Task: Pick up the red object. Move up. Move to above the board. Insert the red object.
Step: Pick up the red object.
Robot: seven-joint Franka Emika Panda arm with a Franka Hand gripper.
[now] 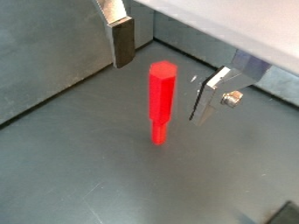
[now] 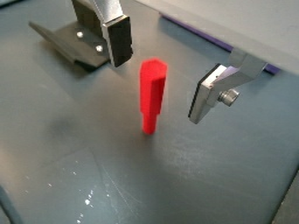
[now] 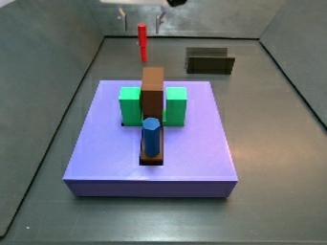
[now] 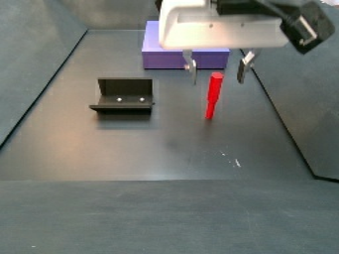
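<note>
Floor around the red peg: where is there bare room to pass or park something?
Bare floor lies between the fixture and the red object, and nearer the camera. Crowded: the open gripper straddling the red object, with the board just behind.

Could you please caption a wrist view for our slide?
Open gripper poised over the upright red peg on the dark floor, fingers either side, not touching.
</note>
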